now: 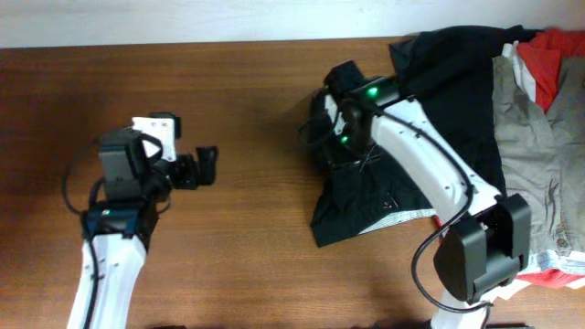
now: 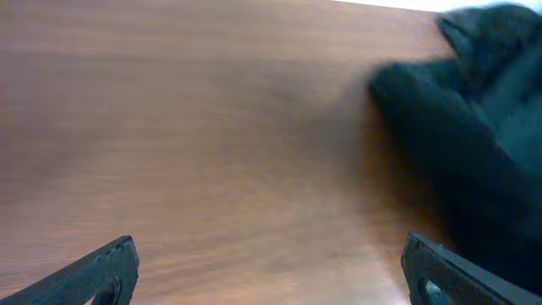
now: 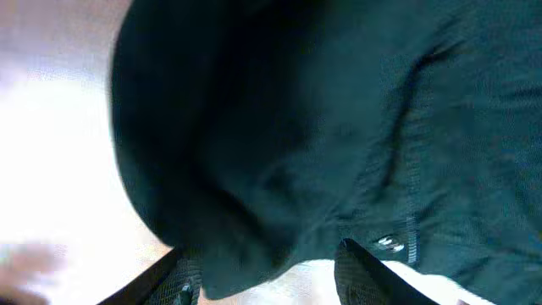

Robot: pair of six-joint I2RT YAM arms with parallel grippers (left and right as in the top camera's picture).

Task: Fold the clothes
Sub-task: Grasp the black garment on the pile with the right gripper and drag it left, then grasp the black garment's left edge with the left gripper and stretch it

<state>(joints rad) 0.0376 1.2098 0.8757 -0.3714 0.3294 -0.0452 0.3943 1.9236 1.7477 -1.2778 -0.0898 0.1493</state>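
The black garment (image 1: 450,84) lies crumpled at the right of the wooden table (image 1: 247,91), with a whitish label strip (image 1: 408,217) at its lower edge. My right gripper (image 1: 325,130) is at the garment's left edge. In the right wrist view the fingers (image 3: 267,254) are opening at a bunched fold of the black fabric (image 3: 296,127). My left gripper (image 1: 203,167) is open and empty over bare table, well left of the garment. In the left wrist view its fingers (image 2: 269,246) are spread wide, and the garment (image 2: 474,127) shows at the right.
Khaki-grey shorts (image 1: 535,155) lie on the right part of the black garment. A red garment (image 1: 558,55) is at the back right corner, and more red shows at the lower right (image 1: 548,268). The table's far edge meets a white wall.
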